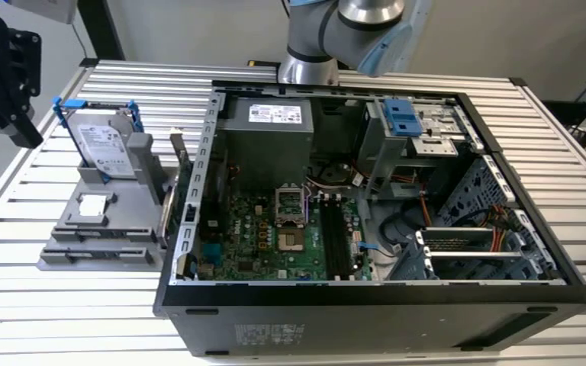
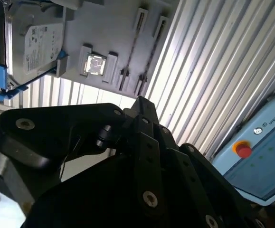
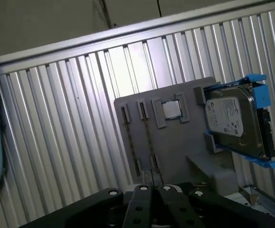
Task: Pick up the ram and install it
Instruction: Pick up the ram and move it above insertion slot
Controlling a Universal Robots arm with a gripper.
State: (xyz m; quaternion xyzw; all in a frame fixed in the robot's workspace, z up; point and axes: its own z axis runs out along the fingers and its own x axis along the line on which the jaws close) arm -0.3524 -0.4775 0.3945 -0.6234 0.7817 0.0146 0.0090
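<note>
My black gripper hangs high over the table's far corner at the exterior view's left, well away from the open computer case. In the second wrist view its fingers meet in one tip, shut with nothing between them. A long, thin, dark strip stands on edge between the grey holder and the case's wall. It looks like an expansion card, but I cannot be sure. The holder's two narrow grooves each hold a thin ram stick. The long black slots lie on the green motherboard.
A silver hard drive in a blue frame stands upright in the grey holder. A small square chip lies in a pocket of that holder. The arm's base stands behind the case. A pale blue box with a red button sits off the slatted table.
</note>
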